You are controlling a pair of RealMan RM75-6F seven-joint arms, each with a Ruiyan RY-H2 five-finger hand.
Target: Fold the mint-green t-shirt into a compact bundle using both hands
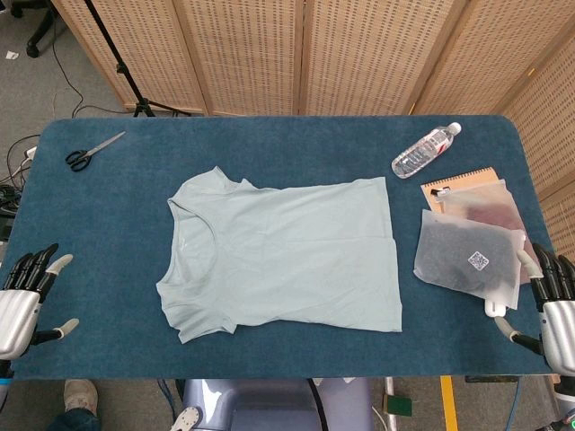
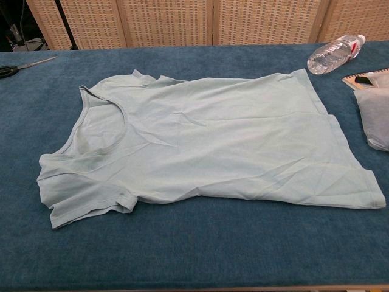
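Note:
The mint-green t-shirt [image 1: 283, 253] [image 2: 200, 146] lies spread flat in the middle of the blue table, neckline to the left and hem to the right. My left hand [image 1: 27, 296] hovers at the table's near left corner, well left of the shirt, fingers apart and holding nothing. At the near right corner my right hand [image 1: 550, 310] is likewise open with nothing in it, beside the translucent bags. Neither hand touches the shirt. The chest view shows no hands.
Black-handled scissors [image 1: 90, 153] [image 2: 18, 67] lie at the far left. A plastic water bottle [image 1: 425, 150] [image 2: 334, 55] lies at the far right. Translucent bags [image 1: 469, 260] [image 2: 375, 115] and an orange notebook [image 1: 463, 184] sit right of the shirt. Wicker screens stand behind the table [image 1: 108, 224].

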